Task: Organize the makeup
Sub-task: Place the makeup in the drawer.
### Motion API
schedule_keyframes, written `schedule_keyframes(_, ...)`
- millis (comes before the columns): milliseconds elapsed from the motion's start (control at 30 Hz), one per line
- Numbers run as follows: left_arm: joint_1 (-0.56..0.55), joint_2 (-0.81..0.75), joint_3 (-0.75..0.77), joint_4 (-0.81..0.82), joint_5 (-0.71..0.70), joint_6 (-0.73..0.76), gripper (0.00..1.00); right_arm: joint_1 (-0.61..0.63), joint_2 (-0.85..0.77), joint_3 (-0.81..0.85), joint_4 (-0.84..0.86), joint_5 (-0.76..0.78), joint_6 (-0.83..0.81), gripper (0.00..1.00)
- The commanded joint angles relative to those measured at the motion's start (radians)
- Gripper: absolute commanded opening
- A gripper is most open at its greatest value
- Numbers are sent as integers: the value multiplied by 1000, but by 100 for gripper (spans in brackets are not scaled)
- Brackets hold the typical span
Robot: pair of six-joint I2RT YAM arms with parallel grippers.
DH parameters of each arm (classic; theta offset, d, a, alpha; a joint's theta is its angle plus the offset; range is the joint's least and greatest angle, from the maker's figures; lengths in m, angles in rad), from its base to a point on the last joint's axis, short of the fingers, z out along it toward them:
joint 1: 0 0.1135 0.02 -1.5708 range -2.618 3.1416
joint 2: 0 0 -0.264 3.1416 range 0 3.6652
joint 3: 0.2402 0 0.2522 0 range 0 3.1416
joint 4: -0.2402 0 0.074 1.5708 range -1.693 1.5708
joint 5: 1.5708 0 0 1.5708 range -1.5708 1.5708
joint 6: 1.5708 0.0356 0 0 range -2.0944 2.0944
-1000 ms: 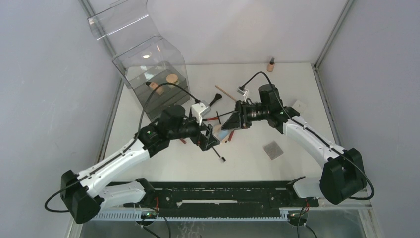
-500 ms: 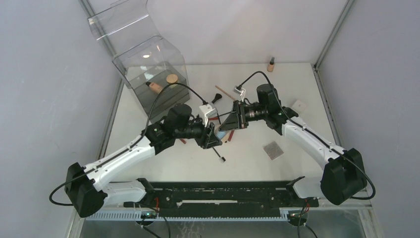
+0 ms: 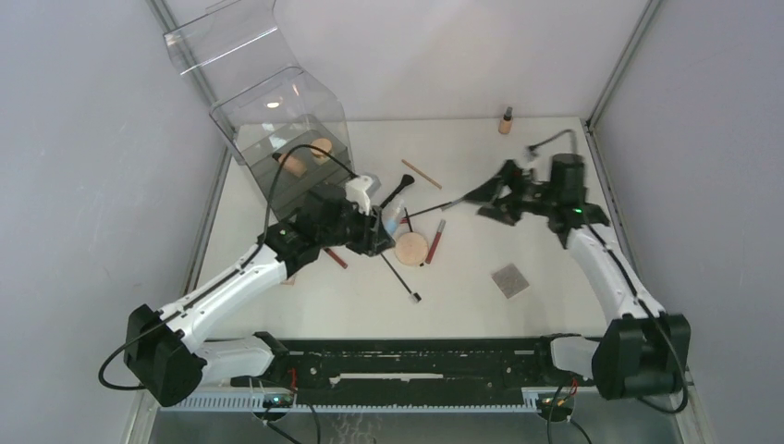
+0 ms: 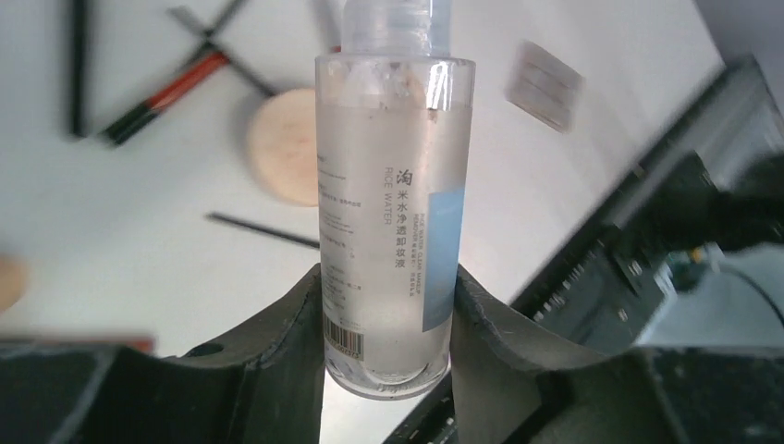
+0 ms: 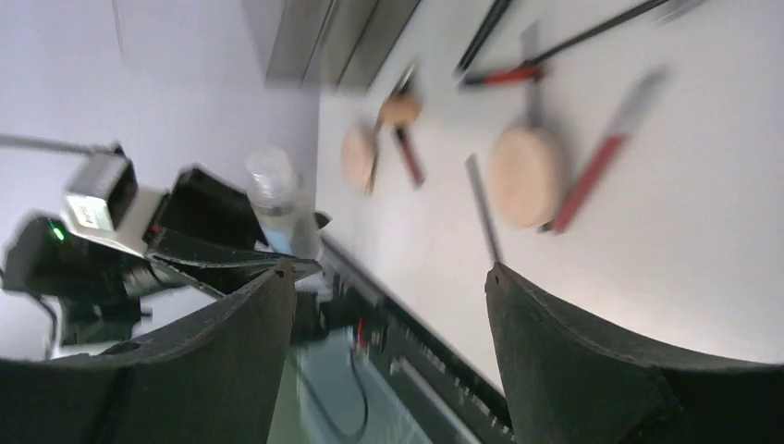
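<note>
My left gripper (image 4: 388, 277) is shut on a clear rice-water bottle (image 4: 393, 213), its jaws pressing the bottle's lower sides. In the top view that bottle (image 3: 390, 220) hangs just left of the table's middle. My right gripper (image 3: 490, 197) stands open and holds nothing, well to the right of the bottle. Its fingers (image 5: 268, 314) frame the black rail and the table's near edge. On the table lie a round tan compact (image 3: 410, 248), a red lip tube (image 3: 434, 240) and a thin black brush (image 3: 402, 277). A small beige bottle (image 3: 505, 120) stands at the far edge.
A big clear plastic box (image 3: 282, 139) stands at the back left, with tan items inside. A grey square pad (image 3: 509, 279) lies front right. A wooden-handled brush (image 3: 421, 173) and a black brush (image 3: 396, 191) lie behind the bottle. The black rail (image 3: 407, 356) runs along the near edge.
The right gripper has opened, let go of the bottle and drawn back to the right. The left gripper has closed on the bottle and carried it slightly left.
</note>
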Motion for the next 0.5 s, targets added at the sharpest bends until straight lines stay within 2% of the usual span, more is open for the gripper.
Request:
schedule_keyframes(0, 112, -44, 102, -92, -289, -165, 0, -221, -178, -29, -55, 125, 51, 82)
schedule_keyframes(100, 140, -16, 202, -216, -617, -227, 0, -282, -229, -29, -120, 184, 24, 82)
schedule_keyframes(200, 149, 61, 365, -341, -875, -298, 0, -289, -251, -29, -166, 198, -7, 81)
schedule_keyframes(300, 172, 187, 550, -483, -1061, -363, 0, -288, -263, -32, -201, 205, -27, 81)
schedule_keyframes(467, 252, 473, 885, -813, -1264, -545, 0, -289, -291, -40, -235, 218, -44, 81)
